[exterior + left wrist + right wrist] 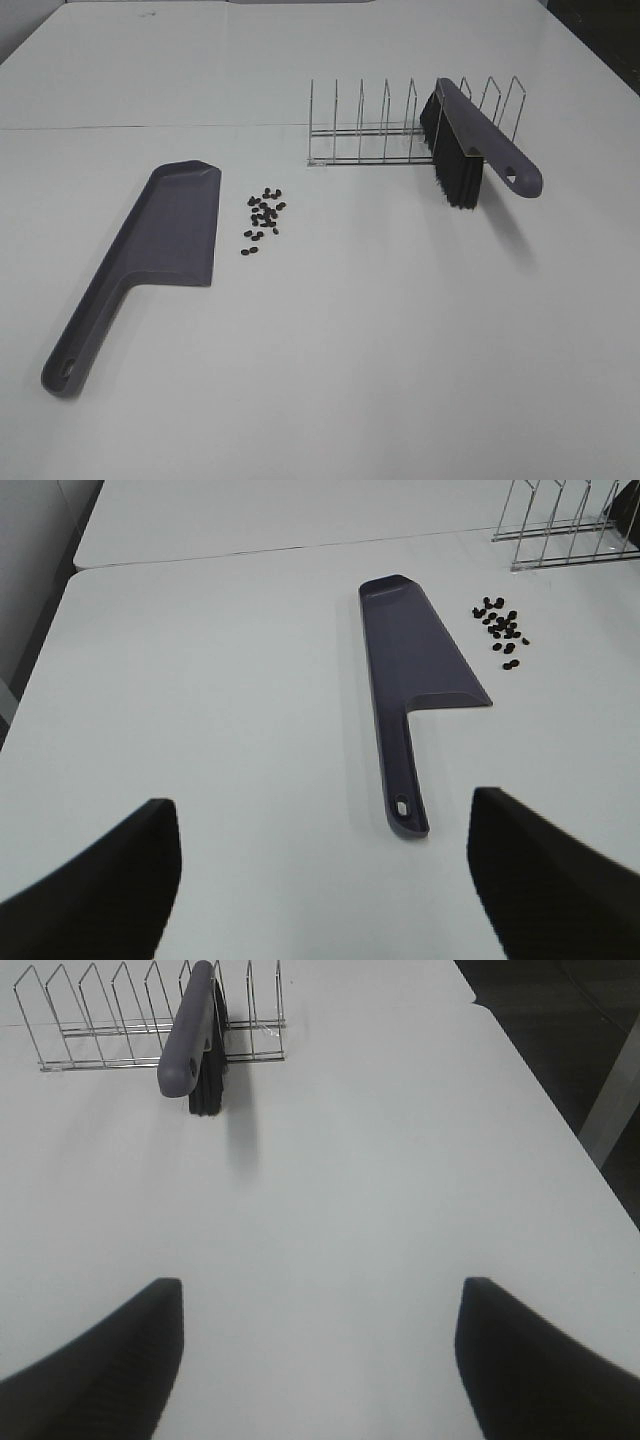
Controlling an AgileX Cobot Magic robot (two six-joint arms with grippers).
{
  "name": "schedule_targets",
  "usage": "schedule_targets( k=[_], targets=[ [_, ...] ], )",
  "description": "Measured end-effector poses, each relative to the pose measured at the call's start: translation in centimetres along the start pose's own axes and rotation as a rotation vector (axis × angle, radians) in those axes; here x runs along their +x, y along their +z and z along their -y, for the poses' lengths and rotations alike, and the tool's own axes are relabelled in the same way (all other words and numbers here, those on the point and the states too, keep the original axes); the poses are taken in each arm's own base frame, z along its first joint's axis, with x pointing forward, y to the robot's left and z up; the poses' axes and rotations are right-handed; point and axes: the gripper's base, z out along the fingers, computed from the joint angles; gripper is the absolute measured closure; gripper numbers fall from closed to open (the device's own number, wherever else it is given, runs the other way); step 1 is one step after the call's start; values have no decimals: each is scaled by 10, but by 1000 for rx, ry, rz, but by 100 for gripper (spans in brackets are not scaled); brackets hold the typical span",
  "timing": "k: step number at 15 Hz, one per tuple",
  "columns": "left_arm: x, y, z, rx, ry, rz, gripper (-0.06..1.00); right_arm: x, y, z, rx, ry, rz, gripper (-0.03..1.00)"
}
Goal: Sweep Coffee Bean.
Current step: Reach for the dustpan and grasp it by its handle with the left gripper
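Toward the left edge of the white bench (400, 350), in the high view, the grey-purple dustpan (165, 235) lies flat, its wide pan pointing at the far edge and its long handle running back toward the near left corner. The coffee bean (263, 215) cluster sits just beside the pan's right side, apart from it: a loose scatter of tiny dark ovals on the bare surface, roughly midway between the left and right edges. Farther back and nearer the right edge stands a wire rack (390, 130). A brush (470, 140) leans in one of its slots, black bristles down, its grey-purple handle sticking out toward the right edge. Neither gripper shows in this view.

From the left wrist, the left gripper (322, 810) hangs above the bench with its two dark fingers (110, 880) spread wide and nothing between them. The dustpan (415, 670) lies ahead, its holed handle end nearest the gripper. The beans (500, 630) lie beside the pan on the side facing the rack (570, 525), of which only a corner is seen.

From the right wrist, the right gripper (322, 1282) likewise has its fingers (100, 1370) well apart and empty over bare bench. Ahead, the brush (195, 1035) points its handle end at the gripper, held in the rack (100, 1020). The bench's right edge runs alongside.
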Motion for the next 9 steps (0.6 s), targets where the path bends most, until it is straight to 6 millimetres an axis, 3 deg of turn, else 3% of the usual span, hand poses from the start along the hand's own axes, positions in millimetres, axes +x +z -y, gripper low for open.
schedule_targets(
  k=[9],
  targets=[
    [0,0,0,0,0,3,20,0,0,0,0,0,0,30]
  ],
)
